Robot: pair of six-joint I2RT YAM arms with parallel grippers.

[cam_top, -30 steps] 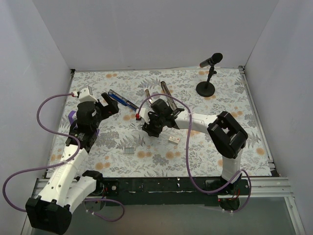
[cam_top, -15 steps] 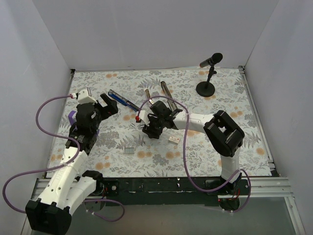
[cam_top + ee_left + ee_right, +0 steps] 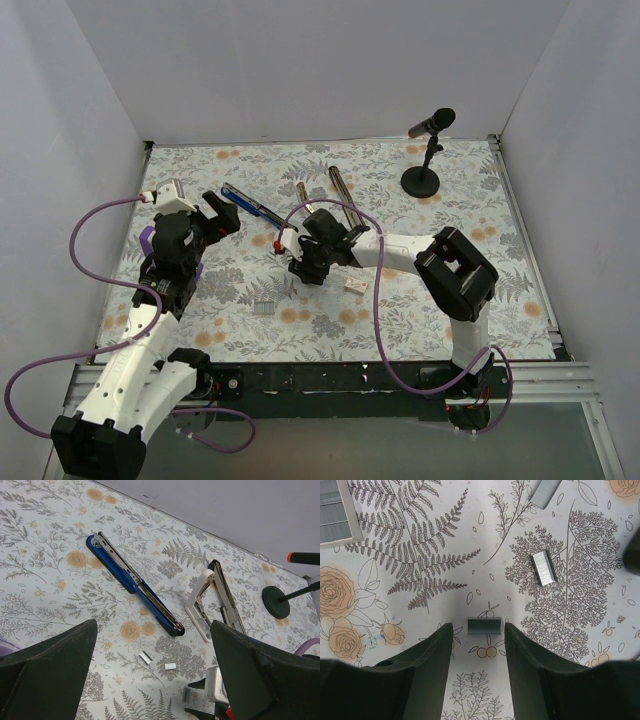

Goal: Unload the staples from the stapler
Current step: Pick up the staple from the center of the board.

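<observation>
Left claw [image 3: 153,627] wide open, gripping nothing. Blue stapler [image 3: 134,584] lies opened flat on the table [image 3: 45,605], upper centre of my left wrist view, apart from it. Right claw [image 3: 479,630] narrowly spread; I see a staples [image 3: 484,625] block between its tips, ungripped.

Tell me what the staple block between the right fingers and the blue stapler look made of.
The staple block looks like dull grey metal, finely lined like joined wires. The stapler has a blue shell, probably glossy plastic, possibly painted metal; its channel is bright, silvery metal.
</observation>
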